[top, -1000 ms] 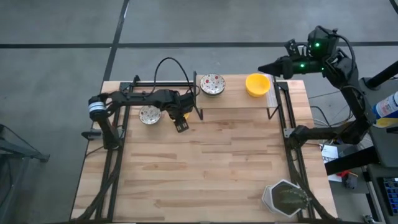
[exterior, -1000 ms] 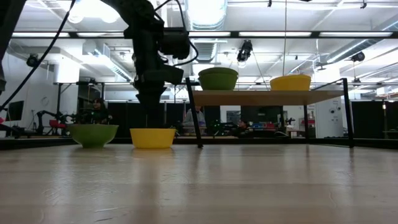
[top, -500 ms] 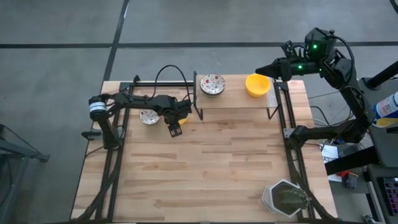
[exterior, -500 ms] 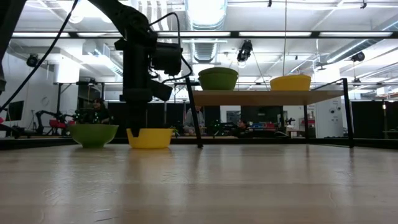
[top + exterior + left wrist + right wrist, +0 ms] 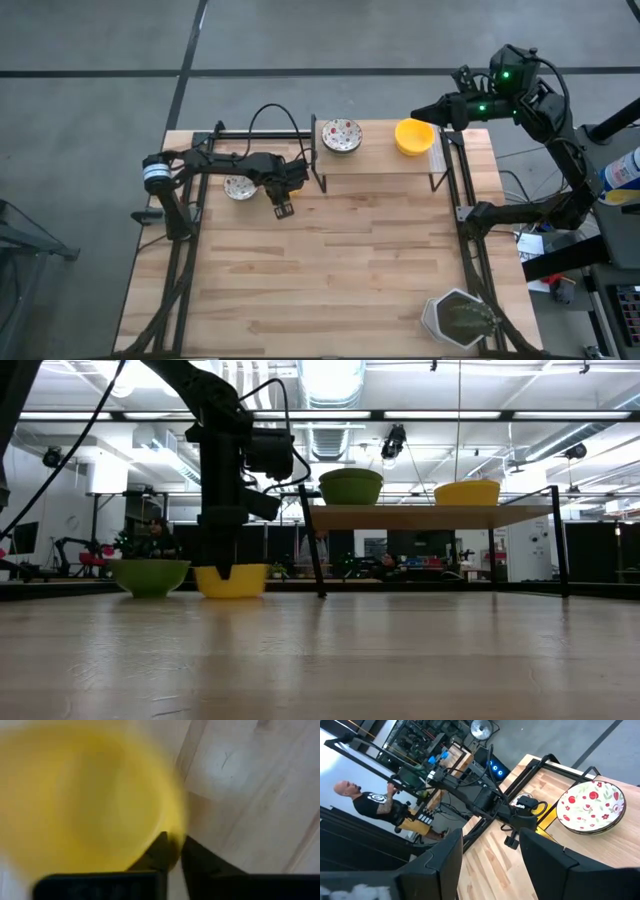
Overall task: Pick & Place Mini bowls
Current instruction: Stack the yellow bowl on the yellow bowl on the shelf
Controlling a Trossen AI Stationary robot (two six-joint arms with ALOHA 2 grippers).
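A yellow mini bowl (image 5: 232,581) stands on the table left of the shelf, and it fills the left half of the left wrist view (image 5: 85,795). My left gripper (image 5: 173,854) points down at it and is shut on it. A speckled mini bowl (image 5: 238,187) sits on the table just left of it. On the raised shelf (image 5: 380,165) stand another speckled bowl (image 5: 342,135) and a yellow bowl (image 5: 413,136). My right gripper (image 5: 424,108) hovers open above the shelf's far edge, next to that yellow bowl. My left gripper pinches the yellow bowl's rim (image 5: 176,827), one finger (image 5: 157,854) inside the bowl and the other (image 5: 200,865) outside it. The fingers come from above, pointing down. In the low view the bowl sits level with its base on the table.
The shelf's dark legs (image 5: 312,550) stand just right of the held bowl. A grey hexagonal pot (image 5: 455,318) sits at the near right corner. A black cable (image 5: 275,105) loops above the left arm. A person (image 5: 372,802) stands beyond the table.
My left gripper has come down onto the yellow bowl's rim, moving a little toward the table's left edge. The bowl has slid slightly toward the left and stays on the table.
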